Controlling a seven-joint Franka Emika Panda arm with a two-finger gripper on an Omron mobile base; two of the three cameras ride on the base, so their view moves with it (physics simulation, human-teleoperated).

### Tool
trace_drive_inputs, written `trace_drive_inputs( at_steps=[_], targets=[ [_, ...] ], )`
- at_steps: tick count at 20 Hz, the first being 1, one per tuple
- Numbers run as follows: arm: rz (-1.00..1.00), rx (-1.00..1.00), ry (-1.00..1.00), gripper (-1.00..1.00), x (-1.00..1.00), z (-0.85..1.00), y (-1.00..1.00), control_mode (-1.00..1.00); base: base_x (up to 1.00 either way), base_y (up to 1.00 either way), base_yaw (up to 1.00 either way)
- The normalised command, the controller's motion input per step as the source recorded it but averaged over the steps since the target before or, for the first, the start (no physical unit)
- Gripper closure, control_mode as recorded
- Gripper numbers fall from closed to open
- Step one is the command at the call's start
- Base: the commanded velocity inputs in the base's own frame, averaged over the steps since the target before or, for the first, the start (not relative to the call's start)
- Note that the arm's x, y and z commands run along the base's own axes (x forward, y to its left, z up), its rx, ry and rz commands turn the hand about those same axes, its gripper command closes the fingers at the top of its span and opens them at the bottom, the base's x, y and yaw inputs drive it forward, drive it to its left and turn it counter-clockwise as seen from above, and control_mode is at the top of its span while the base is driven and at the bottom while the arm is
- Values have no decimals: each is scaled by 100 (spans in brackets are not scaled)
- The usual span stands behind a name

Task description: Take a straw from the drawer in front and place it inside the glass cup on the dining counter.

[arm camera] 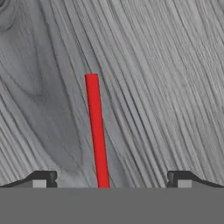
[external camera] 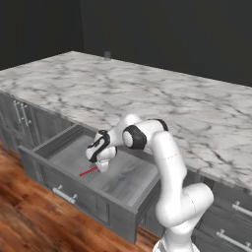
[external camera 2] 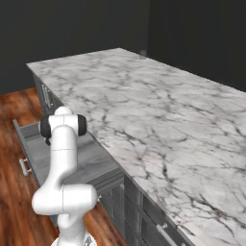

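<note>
The drawer [external camera: 125,178] stands pulled out below the dining counter [external camera: 162,98]. On its pale grey floor [arm camera: 166,87] lies the straw [external camera: 88,171], thin and bright red. My gripper [external camera: 101,166] reaches down into the drawer just above the straw's near end. In the hand view the straw [arm camera: 97,131] runs up from between my two fingertips [arm camera: 43,179], a little left of midway, and my gripper [arm camera: 110,180] is open with a wide gap on both sides of it. The glass cup [external camera: 107,55] stands small and clear at the counter's far edge, also seen as the cup [external camera 2: 142,54] from the right.
Narrower grey drawers with short silver handles [external camera: 236,209] line the cabinet to the right of the open one. Cabinet doors [external camera: 19,115] stand to its left. Wooden floor [external camera: 29,216] lies in front. The drawer's front wall [external camera: 64,184] and side walls rise around my hand.
</note>
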Motion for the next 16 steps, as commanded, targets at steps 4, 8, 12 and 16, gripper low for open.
trace_drive_inputs(
  at_steps=[4, 8, 12, 16],
  targets=[
    [0, 0, 4, -100, 12, -26, 0, -100, 0, 0, 0],
    [0, 0, 5, -100, 13, -27, 0, -100, 0, 0, 0],
    [0, 0, 5, -100, 18, -22, 0, -100, 0, 0, 0],
    [0, 0, 6, -100, 23, -20, 0, -100, 0, 0, 0]
  ],
)
